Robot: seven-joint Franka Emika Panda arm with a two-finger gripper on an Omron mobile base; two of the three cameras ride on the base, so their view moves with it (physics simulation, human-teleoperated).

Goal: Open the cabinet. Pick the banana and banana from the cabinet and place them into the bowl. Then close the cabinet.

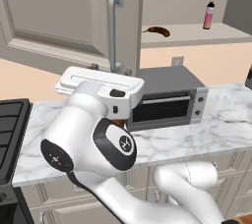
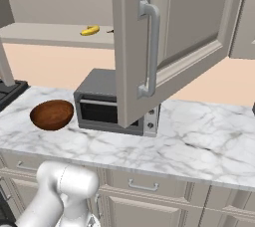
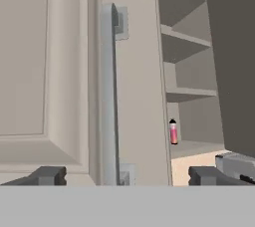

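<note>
Jaws of the gripper (image 3: 122, 175) stand spread either side of the open cabinet (image 1: 59, 16) door's handle (image 3: 107, 91), not pinching it.

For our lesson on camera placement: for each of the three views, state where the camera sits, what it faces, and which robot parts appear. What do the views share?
Left base view: behind-left, facing the open cabinet door; white arm fills foreground.
Right base view: behind-right, facing bowl and oven; arm at lower left.
Hand view: on the hand, facing the door handle; open gripper.
Shared: door, handle.
</note>
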